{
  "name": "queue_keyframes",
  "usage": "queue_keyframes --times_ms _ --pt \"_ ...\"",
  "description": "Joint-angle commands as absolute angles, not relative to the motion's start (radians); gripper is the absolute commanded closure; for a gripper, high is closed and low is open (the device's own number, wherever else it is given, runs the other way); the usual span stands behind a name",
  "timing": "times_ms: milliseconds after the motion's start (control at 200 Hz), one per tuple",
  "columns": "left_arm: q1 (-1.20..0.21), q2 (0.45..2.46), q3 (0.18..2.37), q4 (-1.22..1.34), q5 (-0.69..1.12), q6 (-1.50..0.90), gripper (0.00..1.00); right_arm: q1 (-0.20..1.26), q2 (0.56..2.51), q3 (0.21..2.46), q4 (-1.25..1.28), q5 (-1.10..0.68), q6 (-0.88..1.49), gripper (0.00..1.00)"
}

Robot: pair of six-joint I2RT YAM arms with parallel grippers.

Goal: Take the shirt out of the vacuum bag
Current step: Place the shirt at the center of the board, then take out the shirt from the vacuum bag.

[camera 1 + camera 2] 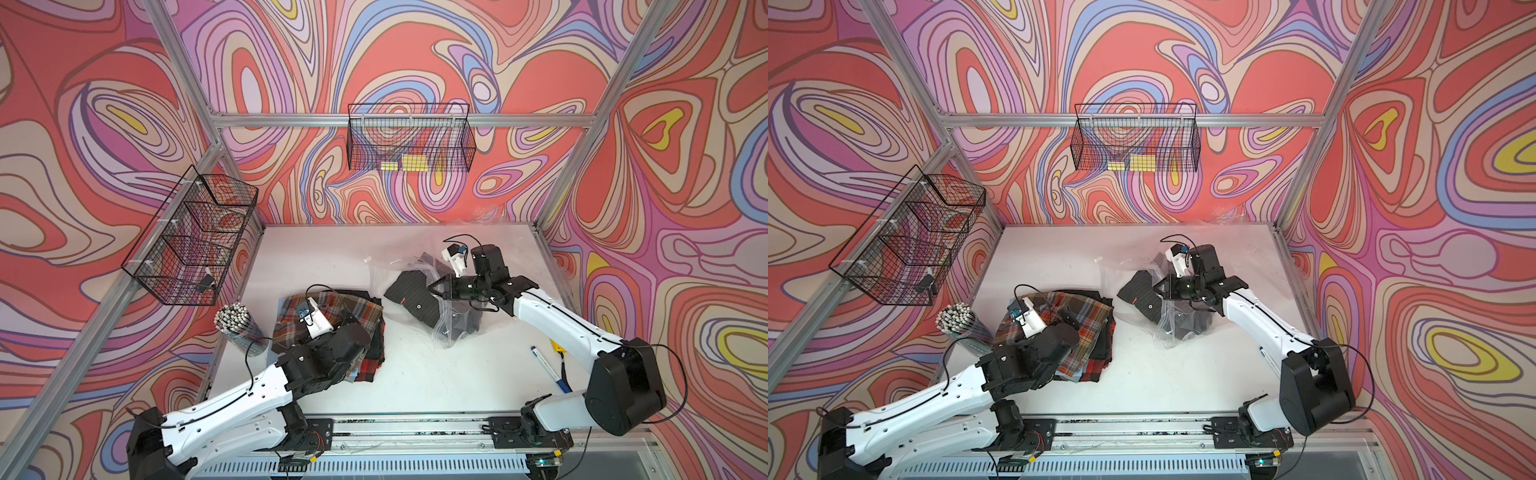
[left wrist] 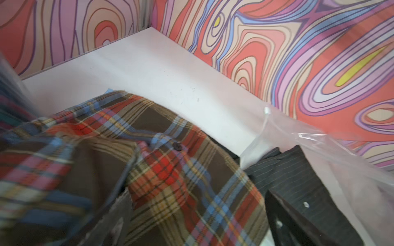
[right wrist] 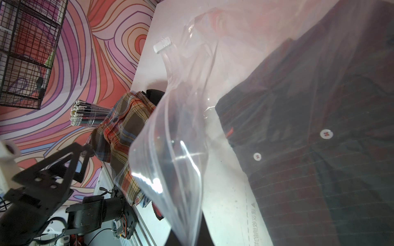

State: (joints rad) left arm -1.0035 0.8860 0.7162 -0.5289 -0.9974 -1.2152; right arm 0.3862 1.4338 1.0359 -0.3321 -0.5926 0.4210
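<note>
The vacuum bag [image 1: 453, 330] [image 1: 1167, 332] is clear, crinkly plastic and lies right of the table's middle. A dark pinstriped shirt [image 1: 409, 297] [image 3: 319, 149] with white buttons lies in it, seen through the film. My right gripper [image 1: 434, 286] [image 3: 189, 232] is shut on the bag's plastic edge, over the shirt. The bag's white slider clip [image 3: 162, 45] lies on the table behind. My left gripper [image 2: 198, 213] stands open over a plaid shirt [image 2: 170, 170] to the left.
A pile of plaid shirts [image 1: 353, 332] lies under the left wrist. A clear cup of white-tipped sticks [image 1: 239, 326] stands at the table's left edge. A blue marker [image 1: 548, 368] lies front right. Wire baskets hang on the left wall [image 1: 195, 237] and back wall [image 1: 409, 139].
</note>
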Motion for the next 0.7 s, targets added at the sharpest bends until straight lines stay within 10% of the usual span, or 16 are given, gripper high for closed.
queue_keyframes --times_ms 0,260,696 --pt "-1.088 0.910 0.840 -0.585 -1.162 -1.146 0.01 0.391 1.448 1.016 -0.298 -0.611 0.426 1.00" --pt "-1.164 1.032 0.900 -0.447 -1.233 -1.079 0.01 0.393 1.446 1.017 -0.301 -0.605 0.425 1.00" --pt "-0.979 1.439 0.839 0.233 -0.791 -1.120 0.01 0.393 1.381 1.032 -0.370 -0.579 0.405 1.00"
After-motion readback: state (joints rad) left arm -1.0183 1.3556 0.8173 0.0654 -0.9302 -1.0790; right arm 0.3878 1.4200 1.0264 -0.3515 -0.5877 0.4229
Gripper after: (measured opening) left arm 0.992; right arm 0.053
